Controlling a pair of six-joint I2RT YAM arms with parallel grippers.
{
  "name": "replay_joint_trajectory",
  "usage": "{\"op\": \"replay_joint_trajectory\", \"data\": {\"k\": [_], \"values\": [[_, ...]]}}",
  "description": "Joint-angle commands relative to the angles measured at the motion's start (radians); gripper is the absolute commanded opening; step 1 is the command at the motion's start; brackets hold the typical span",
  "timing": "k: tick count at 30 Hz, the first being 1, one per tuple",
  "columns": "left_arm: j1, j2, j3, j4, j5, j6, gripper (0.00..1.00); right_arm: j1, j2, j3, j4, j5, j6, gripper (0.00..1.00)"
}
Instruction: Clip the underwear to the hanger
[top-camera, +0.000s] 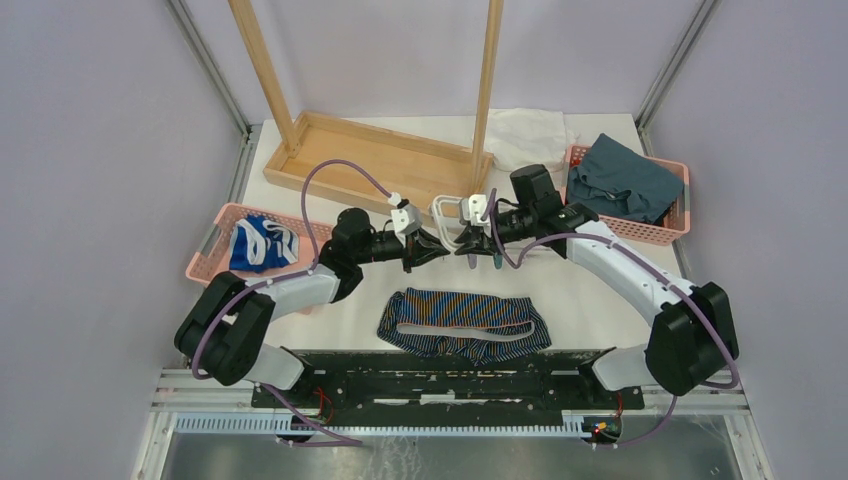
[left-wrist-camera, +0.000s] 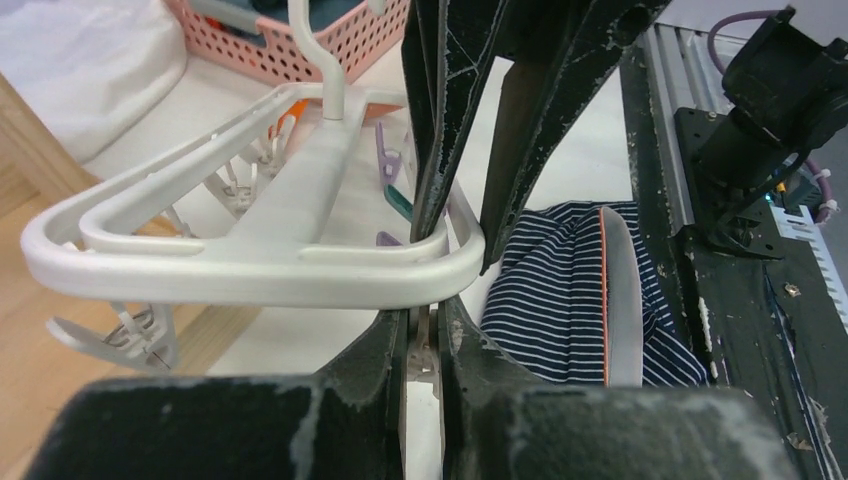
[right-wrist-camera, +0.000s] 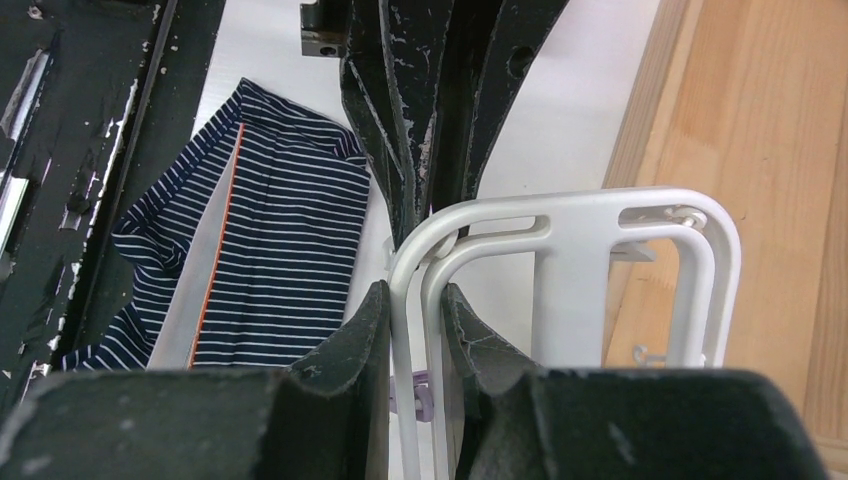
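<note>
Top external view showed the hanger (top-camera: 440, 212) held up off the table (top-camera: 600, 300) between the two arms, just in front of the wooden rack (top-camera: 380, 160). Just below its end rim the left gripper (top-camera: 425, 252) was closed at a hanging clip, and the right gripper (top-camera: 478, 245) was clamped on the rim itself just beside it; both wrist views showed the right gripper's fingers pinching the white plastic. Holding it with two arms probably kept the frame level and let its clips dangle free for the next step. The underwear (top-camera: 465, 322) lay spread flat on the table, apart from the hanger and close to the arm bases, not yet clipped.
</note>
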Motion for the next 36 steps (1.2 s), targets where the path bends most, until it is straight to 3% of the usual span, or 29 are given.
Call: {"op": "replay_joint_trajectory", "data": {"k": [1, 8, 12, 18, 24, 26, 31, 36], "values": [[-0.002, -0.009, 0.029, -0.154, -0.082, 0.026, 0.03, 0.011, 0.03, 0.057, 0.11, -0.023, 0.004, 0.0], [-0.002, 0.005, 0.046, -0.234, -0.13, -0.059, 0.03, 0.031, 0.099, 0.089, 0.112, 0.0, 0.001, 0.02], [-0.002, -0.007, 0.013, -0.22, -0.184, -0.088, 0.03, 0.038, 0.155, 0.114, 0.111, 0.013, 0.002, 0.08], [-0.001, -0.03, -0.036, -0.158, -0.269, -0.119, 0.03, 0.051, 0.177, 0.147, 0.137, 0.026, 0.062, 0.29], [-0.002, -0.067, -0.104, -0.093, -0.344, -0.139, 0.03, 0.053, 0.098, 0.086, 0.311, 0.107, 0.27, 0.53], [-0.002, -0.062, -0.111, -0.085, -0.339, -0.146, 0.03, 0.053, 0.07, 0.074, 0.35, 0.148, 0.33, 0.74], [-0.002, -0.063, -0.128, -0.052, -0.406, -0.188, 0.03, 0.053, -0.011, 0.042, 0.356, 0.212, 0.491, 0.78], [-0.002, -0.081, -0.148, -0.031, -0.491, -0.237, 0.03, 0.051, -0.198, -0.175, 0.515, 0.4, 0.66, 0.84]]}}
